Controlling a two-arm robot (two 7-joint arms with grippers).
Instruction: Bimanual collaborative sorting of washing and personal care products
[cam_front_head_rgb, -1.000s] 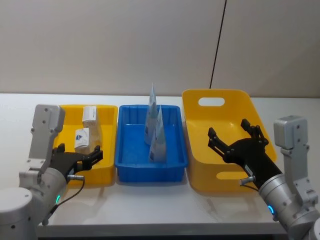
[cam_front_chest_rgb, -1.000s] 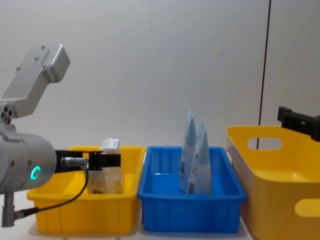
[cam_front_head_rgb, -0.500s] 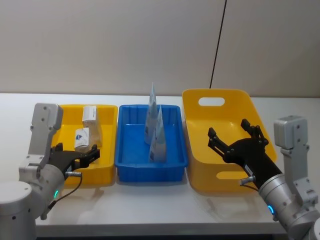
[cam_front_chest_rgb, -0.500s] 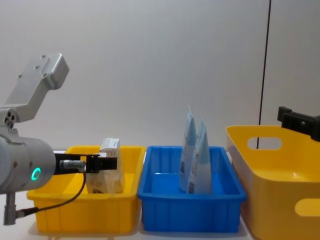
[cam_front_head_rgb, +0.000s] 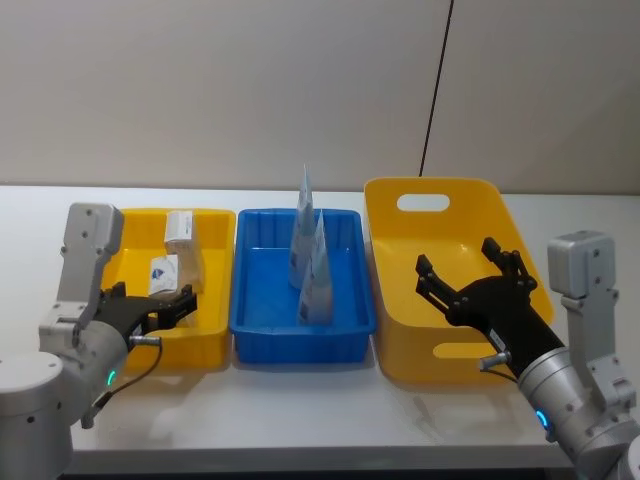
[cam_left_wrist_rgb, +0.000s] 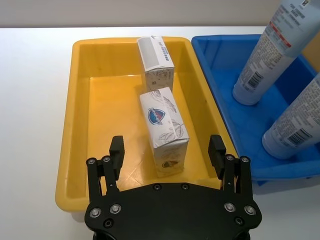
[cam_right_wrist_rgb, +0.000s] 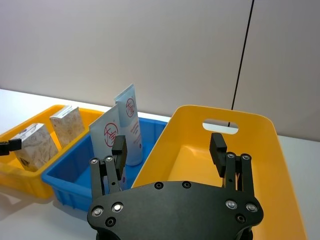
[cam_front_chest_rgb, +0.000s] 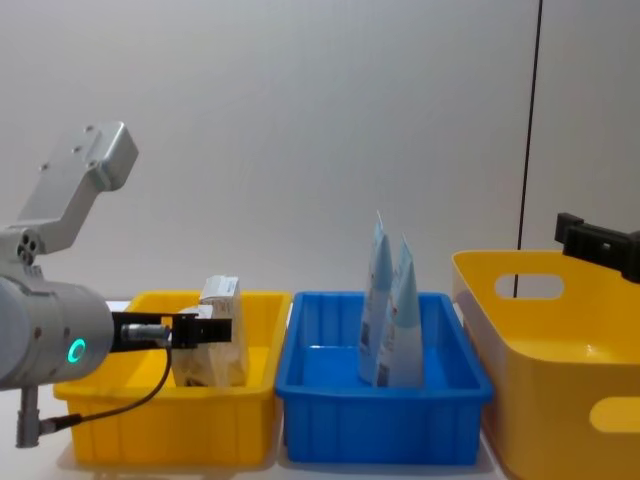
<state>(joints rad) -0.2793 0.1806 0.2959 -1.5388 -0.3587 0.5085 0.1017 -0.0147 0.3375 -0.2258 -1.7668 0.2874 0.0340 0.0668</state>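
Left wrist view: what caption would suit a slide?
Open left pincer facing a leaf-print pack and a carton in the yellow bin, two tubes standing in the blue bin.

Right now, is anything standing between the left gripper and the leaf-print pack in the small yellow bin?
Nothing visible. The left gripper hovers open over the near end of the small yellow bin, with the leaf-print pack straight ahead of its fingers. The small carton stands beyond the pack.
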